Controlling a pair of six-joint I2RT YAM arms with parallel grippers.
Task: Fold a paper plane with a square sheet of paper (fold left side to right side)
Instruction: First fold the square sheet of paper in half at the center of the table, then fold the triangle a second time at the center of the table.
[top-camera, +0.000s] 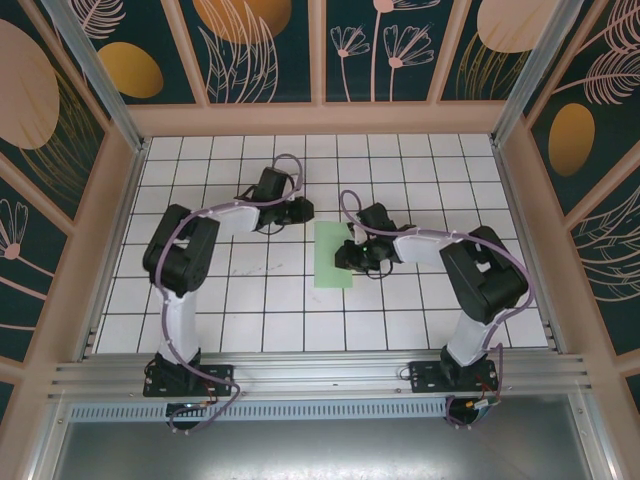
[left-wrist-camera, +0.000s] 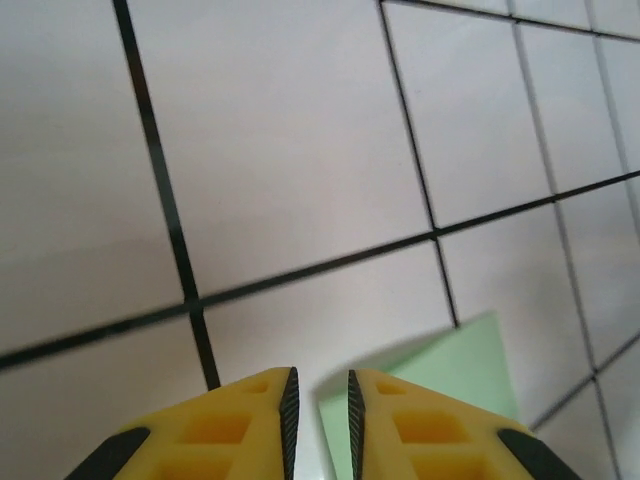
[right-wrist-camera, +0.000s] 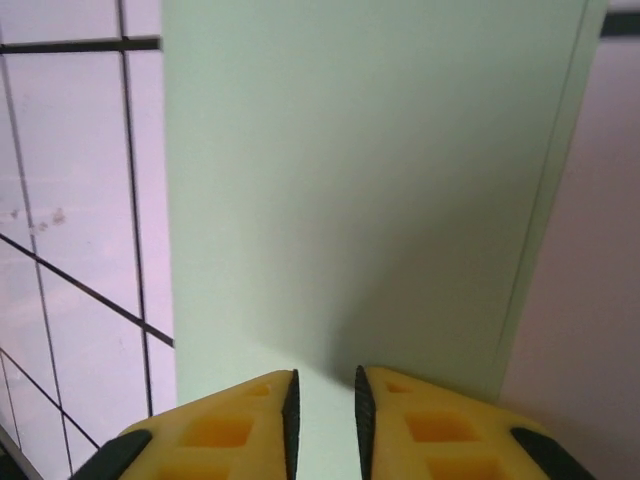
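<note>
Paper (top-camera: 330, 262) lies folded into a tall rectangle at frame centre. Left gripper (top-camera: 305, 211) hovers by its upper-left corner and right gripper (top-camera: 345, 256) over its right edge, both claws narrowly apart.

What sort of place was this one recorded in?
Most likely a purpose-built robot test cell: a white grid-tiled table boxed in by dark leaf-patterned panels, with a left arm and a right arm bolted to an aluminium rail at the near edge.

No legible text, labels, brands or numbers: sheet of paper (top-camera: 333, 255) plain, worktop (top-camera: 250, 300) grid unmarked, wall panels (top-camera: 260, 50) pattern only.
</note>
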